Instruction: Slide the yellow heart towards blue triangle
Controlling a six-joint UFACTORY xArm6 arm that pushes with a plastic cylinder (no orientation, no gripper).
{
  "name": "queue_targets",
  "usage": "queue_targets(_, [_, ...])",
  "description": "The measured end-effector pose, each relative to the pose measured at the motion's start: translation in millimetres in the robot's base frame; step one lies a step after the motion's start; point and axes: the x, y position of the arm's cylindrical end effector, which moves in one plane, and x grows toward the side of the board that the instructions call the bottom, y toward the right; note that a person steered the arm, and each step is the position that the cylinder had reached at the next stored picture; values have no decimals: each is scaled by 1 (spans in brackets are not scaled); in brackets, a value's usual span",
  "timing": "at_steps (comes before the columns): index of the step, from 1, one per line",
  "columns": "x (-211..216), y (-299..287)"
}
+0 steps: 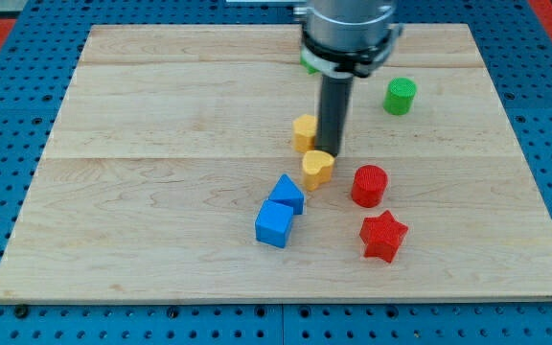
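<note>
On the pale wooden bench (161,144), my tip (327,151) stands at the top edge of the small yellow heart-shaped block (318,168), touching it or very nearly so. The tool here is only a straight dark rod with nothing that opens or shuts, and it has hold of nothing. The yellow heart lies a little right of the bench's middle, just beside the blue triangular block (287,194), which sits toward the bench's bottom-left corner from it; whether the two touch I cannot tell. A blue cube-like block (274,224) rests against the triangle on its bottom side. A second yellow block (304,132), its shape unclear, sits just left of the rod, above the heart. Right of the heart are a red cylinder block (369,185) and, nearer the bottom edge, a red star-shaped block (383,237). A green cylinder block (400,96) stands toward the top-right corner, and another green block (308,64) peeks out behind the arm near the top edge.
</note>
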Motion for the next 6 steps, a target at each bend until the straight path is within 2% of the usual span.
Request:
queue_targets(2, [-5,-18])
queue_targets(3, [-13,15])
queue_targets(4, [10,23])
queue_targets(5, [13,35])
queue_targets(6, [16,17])
